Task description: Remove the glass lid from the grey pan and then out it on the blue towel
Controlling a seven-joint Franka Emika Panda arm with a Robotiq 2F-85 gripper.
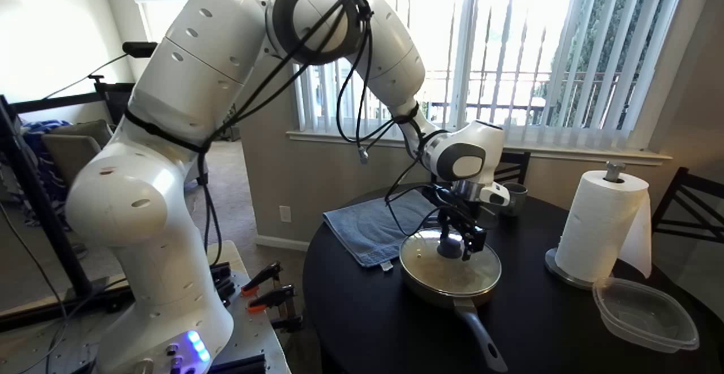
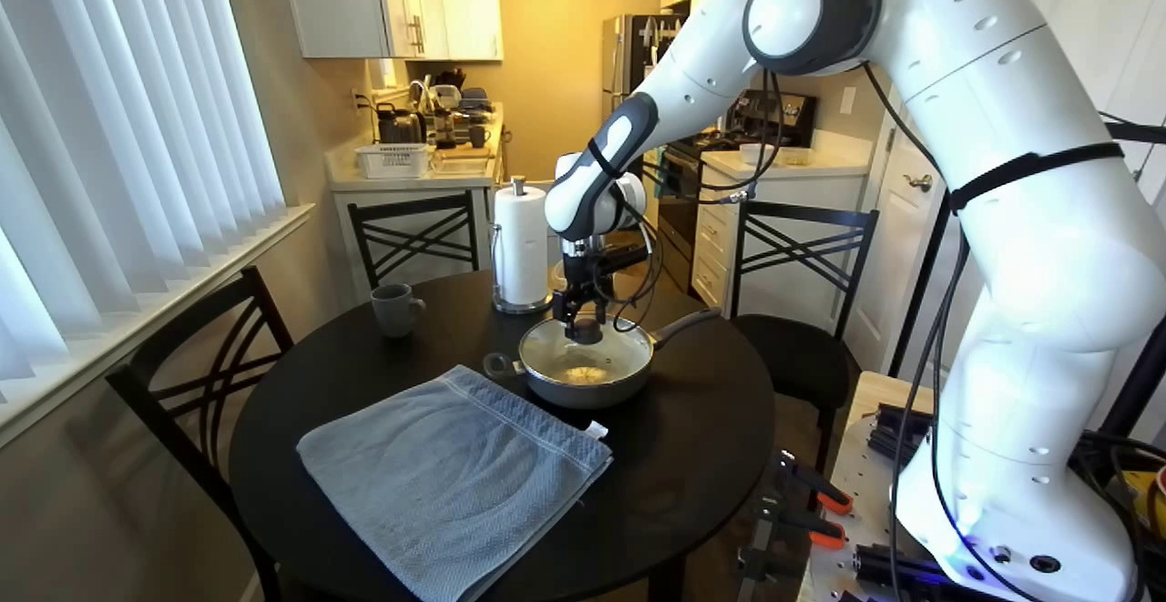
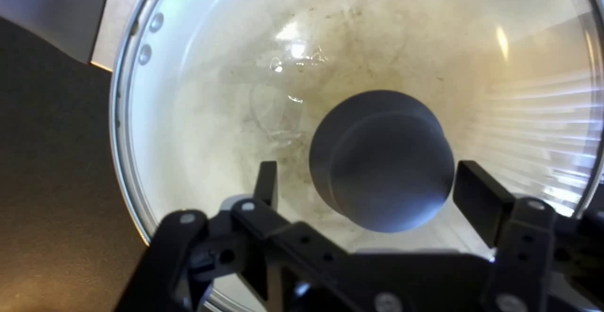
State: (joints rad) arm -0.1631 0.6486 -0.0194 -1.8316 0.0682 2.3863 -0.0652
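Note:
The grey pan (image 1: 429, 295) stands on the dark round table; it also shows in an exterior view (image 2: 588, 394). Its long handle (image 3: 52, 14) is at the upper left in the wrist view. The glass lid (image 3: 222, 118) sits on the pan, also visible in an exterior view (image 1: 441, 275). Its dark knob (image 3: 387, 170) stands between my fingers. My gripper (image 3: 366, 175) is open around the knob; the right finger is very close to it, the left finger is apart. The blue towel (image 2: 455, 484) lies flat beside the pan and also shows in an exterior view (image 1: 379, 230).
A paper towel roll (image 1: 600, 227) stands on the table (image 1: 362, 317) beyond the pan. A clear plastic container (image 1: 645, 314) is near it at the table's edge. A grey mug (image 2: 395, 311) stands near the far edge. Chairs (image 2: 414, 229) surround the table.

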